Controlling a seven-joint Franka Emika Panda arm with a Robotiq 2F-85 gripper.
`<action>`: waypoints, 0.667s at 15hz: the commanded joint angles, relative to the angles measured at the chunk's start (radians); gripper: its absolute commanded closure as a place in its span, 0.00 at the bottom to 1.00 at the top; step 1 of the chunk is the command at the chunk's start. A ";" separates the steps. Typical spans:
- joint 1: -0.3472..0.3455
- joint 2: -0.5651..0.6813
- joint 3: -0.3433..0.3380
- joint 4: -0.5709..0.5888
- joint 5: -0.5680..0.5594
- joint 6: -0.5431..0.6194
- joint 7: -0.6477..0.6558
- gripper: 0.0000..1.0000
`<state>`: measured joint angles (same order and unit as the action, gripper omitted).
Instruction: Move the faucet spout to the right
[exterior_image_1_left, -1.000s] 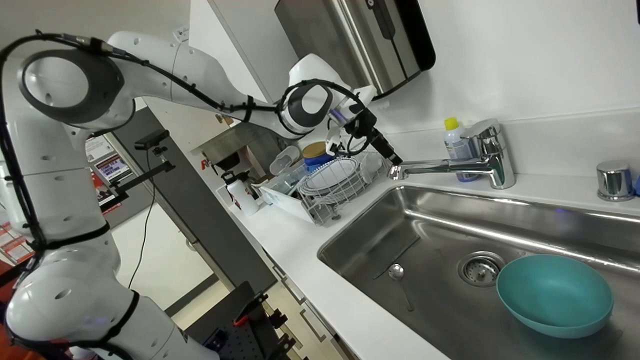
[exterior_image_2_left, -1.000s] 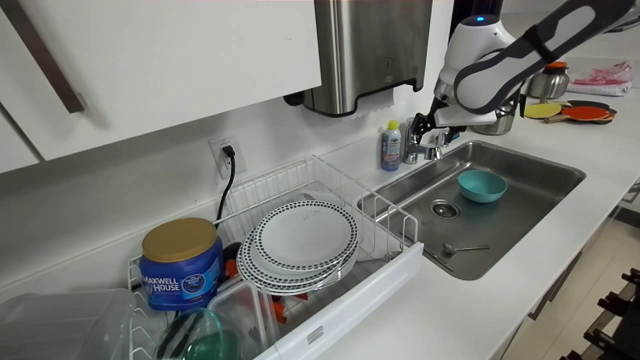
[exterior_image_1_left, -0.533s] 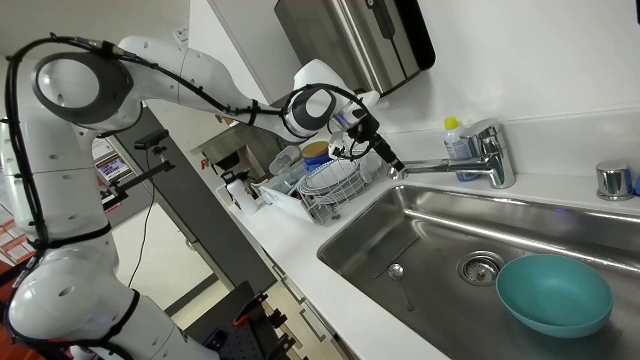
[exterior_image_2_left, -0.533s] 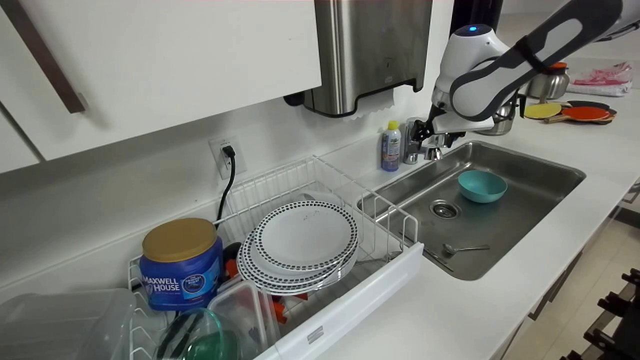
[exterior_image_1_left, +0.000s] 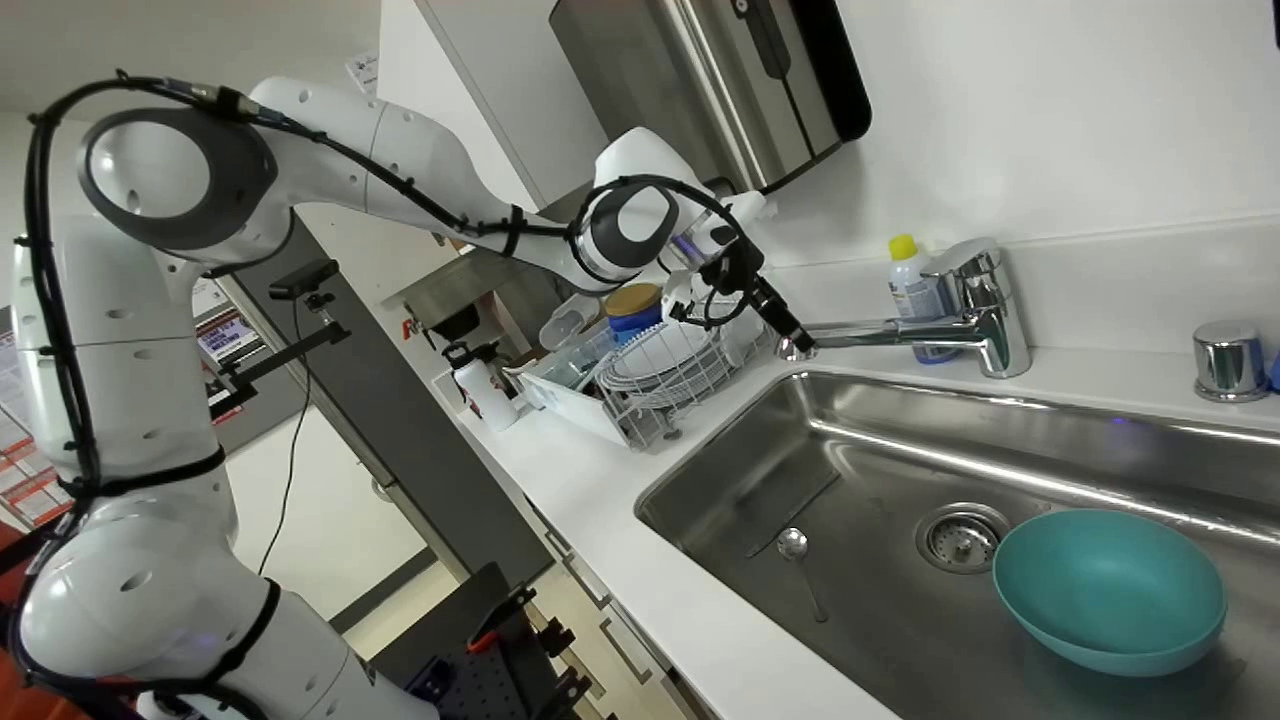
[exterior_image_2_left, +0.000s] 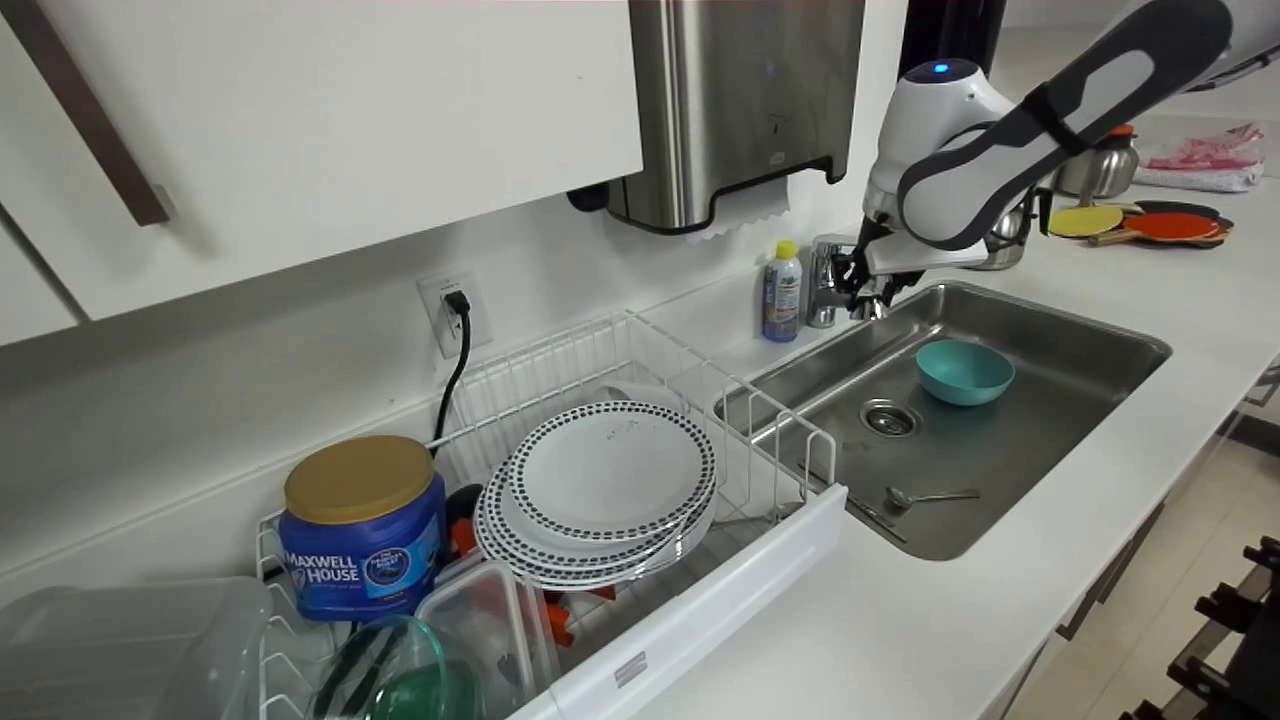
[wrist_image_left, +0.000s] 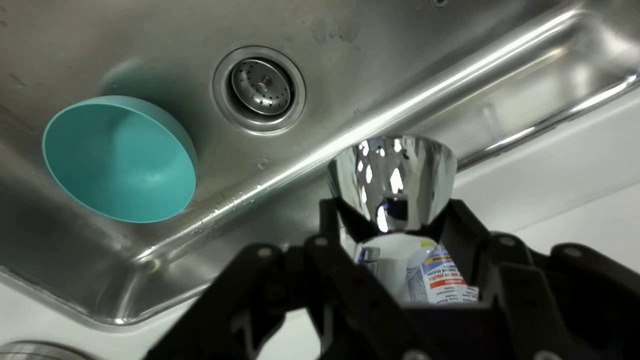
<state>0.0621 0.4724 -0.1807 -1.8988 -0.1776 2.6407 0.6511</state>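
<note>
The faucet spout is a slim chrome tube reaching from the chunky chrome faucet base out over the back rim of the sink, its downturned tip at the free end. My gripper has come down from above onto that end. In the wrist view the shiny spout sits between the two black fingers of my gripper, which appear to press on it from both sides. Only the spout's tip shows below the gripper in an exterior view; the arm covers part of the tube there.
A spray can with a yellow cap stands behind the spout. A teal bowl, a spoon and a knife lie in the steel sink. A dish rack with plates is alongside, and a paper towel dispenser hangs above.
The gripper has moved down onto the end of the spout, and its fingers have drawn together around it. The spout itself has not visibly moved.
</note>
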 joint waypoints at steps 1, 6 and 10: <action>0.017 0.008 -0.026 0.029 0.001 -0.052 -0.015 0.71; -0.028 -0.023 -0.004 0.004 0.029 -0.059 -0.110 0.71; -0.089 -0.049 0.004 -0.008 0.098 -0.081 -0.269 0.71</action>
<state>0.0284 0.4604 -0.1826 -1.8968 -0.1207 2.5959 0.4943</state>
